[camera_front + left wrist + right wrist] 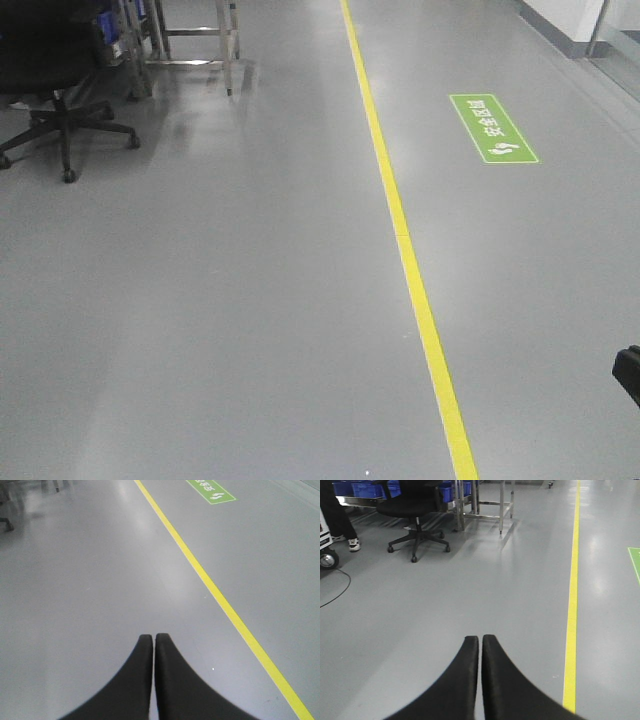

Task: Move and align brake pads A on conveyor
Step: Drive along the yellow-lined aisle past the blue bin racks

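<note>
The brake pads A and the conveyor are out of view in every frame. My left gripper (153, 637) is shut with nothing between its black fingers, and it hangs over bare grey floor. My right gripper (480, 639) is also shut and empty, likewise above the floor. In the front view only a small black part at the right edge (628, 372) shows, and it belongs to my right gripper.
A yellow line (405, 250) runs along the smooth grey floor. A green floor sign (492, 128) lies right of it. A black office chair (415, 510) and a steel frame's legs (482, 505) stand at the far left, with blue bins (357, 487) and a person's legs (340, 520) behind.
</note>
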